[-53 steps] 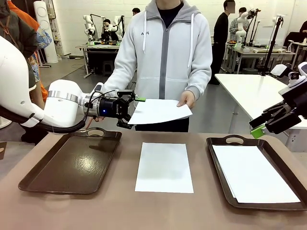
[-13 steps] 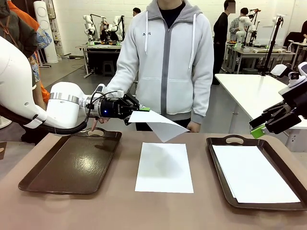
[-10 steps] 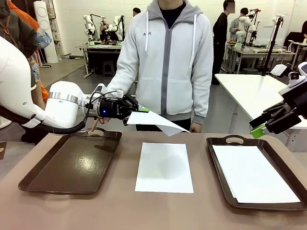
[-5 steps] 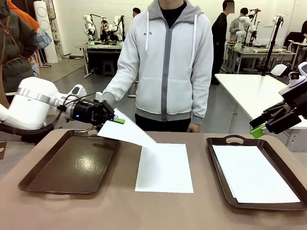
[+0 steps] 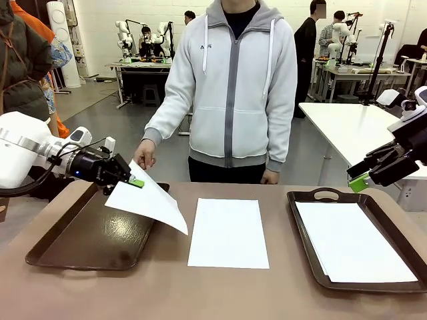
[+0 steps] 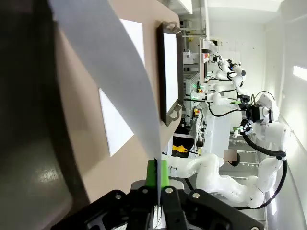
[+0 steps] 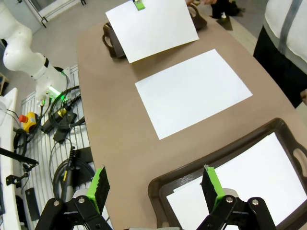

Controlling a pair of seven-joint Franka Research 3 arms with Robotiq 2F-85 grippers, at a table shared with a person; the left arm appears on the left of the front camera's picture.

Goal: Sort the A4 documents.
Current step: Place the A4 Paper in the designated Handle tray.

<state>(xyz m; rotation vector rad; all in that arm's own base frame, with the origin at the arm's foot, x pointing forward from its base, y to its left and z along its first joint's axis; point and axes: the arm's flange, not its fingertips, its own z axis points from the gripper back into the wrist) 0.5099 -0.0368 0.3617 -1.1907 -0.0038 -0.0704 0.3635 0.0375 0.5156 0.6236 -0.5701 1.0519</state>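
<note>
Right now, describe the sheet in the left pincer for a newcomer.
On the brown table, find the dark tray at the robot's left. Over its inner edge hangs a white sheet, pinched at an edge by the left pincer. Unlike the flat sheets, it slopes in mid-air.

Front view looks across the table (image 5: 167, 293) both wrist views share

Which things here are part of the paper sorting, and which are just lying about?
Part of the job:
held sheet, pinched in the left arm's fingers
sheet on the table
sheet in the right tray
right tray
left tray

Lying about:
white side table
floor cables
</note>
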